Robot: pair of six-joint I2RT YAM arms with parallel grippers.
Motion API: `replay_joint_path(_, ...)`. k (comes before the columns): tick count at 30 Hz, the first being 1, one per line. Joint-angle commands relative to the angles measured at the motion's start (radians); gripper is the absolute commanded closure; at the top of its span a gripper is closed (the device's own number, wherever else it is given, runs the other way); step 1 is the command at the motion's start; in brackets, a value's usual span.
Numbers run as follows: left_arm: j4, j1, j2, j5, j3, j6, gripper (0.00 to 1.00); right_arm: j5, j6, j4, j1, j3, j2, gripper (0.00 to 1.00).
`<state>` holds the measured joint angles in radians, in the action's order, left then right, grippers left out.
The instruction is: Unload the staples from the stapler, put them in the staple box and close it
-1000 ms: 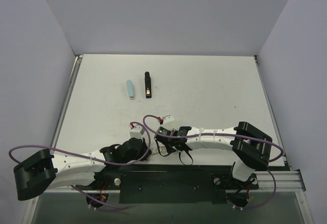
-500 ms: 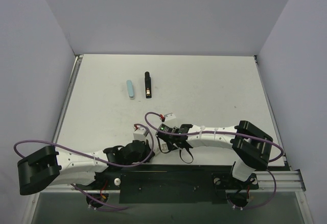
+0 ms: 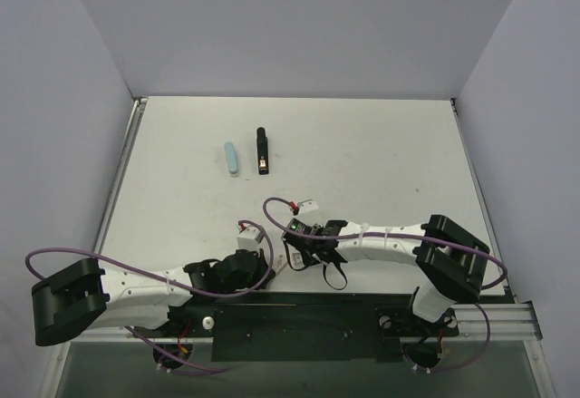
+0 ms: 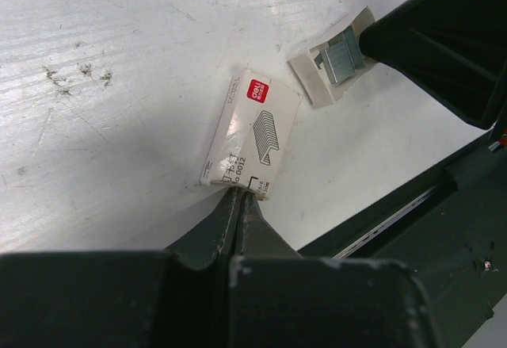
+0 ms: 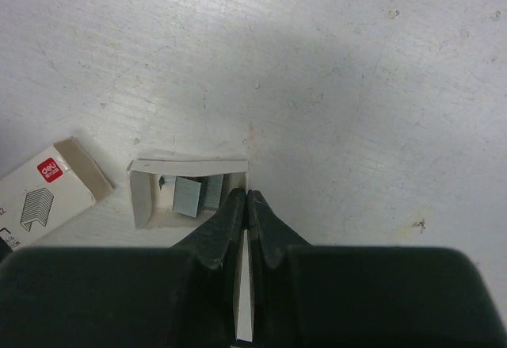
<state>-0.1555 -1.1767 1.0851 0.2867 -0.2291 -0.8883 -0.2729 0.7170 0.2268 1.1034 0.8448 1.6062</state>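
The slim black stapler (image 3: pixel 262 151) lies closed at the far middle-left of the table, well away from both arms; no staples show in it. My left gripper (image 4: pixel 242 193) sits near the front edge. It is shut, with its tips pinching the lower edge of a white staple box (image 4: pixel 252 135) that has a red label. My right gripper (image 5: pixel 247 197) is shut on the right wall of an open cardboard tray (image 5: pixel 142 193) that holds loose grey staple strips (image 5: pixel 194 193). In the top view, box (image 3: pixel 246 231) and tray (image 3: pixel 308 206) lie a short gap apart.
A pale blue rounded bar (image 3: pixel 233 159) lies just left of the stapler. Purple cables loop over both arms near the front rail (image 3: pixel 299 312). Grey walls close in the table on the left, back and right.
The right gripper has slid a little to the right, carrying the tray with it. The left arm shifted slightly, and the box moved a touch to the right. Stapler and blue bar have not moved.
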Motion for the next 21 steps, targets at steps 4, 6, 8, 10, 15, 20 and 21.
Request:
replay_joint_path(4,0.042,-0.006,-0.016,-0.003,-0.013,0.002,1.0,-0.038,-0.011,0.031,-0.017,0.014,-0.011,1.0)
replay_joint_path(6,0.076,-0.006,-0.046,-0.006,-0.021,0.005,1.0,-0.041,-0.013,0.026,-0.02,0.02,-0.005,1.0)
replay_joint_path(8,0.128,-0.006,-0.091,0.005,-0.029,0.002,1.0,-0.042,-0.014,0.023,-0.025,0.03,0.004,1.0)
replay_joint_path(10,0.199,-0.006,-0.132,0.02,-0.036,0.002,1.0,-0.042,-0.014,0.017,-0.031,0.034,0.012,1.0)
replay_joint_path(15,0.301,-0.005,-0.214,0.058,-0.047,0.0,1.0,-0.035,-0.016,0.003,-0.043,0.051,0.029,1.0)
replay_joint_path(20,0.329,-0.003,-0.189,0.129,-0.068,0.003,1.0,-0.025,-0.017,0.0,-0.043,0.079,0.05,1.0)
replay_joint_path(21,0.327,-0.003,-0.17,0.131,-0.078,0.003,1.0,-0.023,-0.016,-0.001,-0.043,0.086,0.054,1.0)
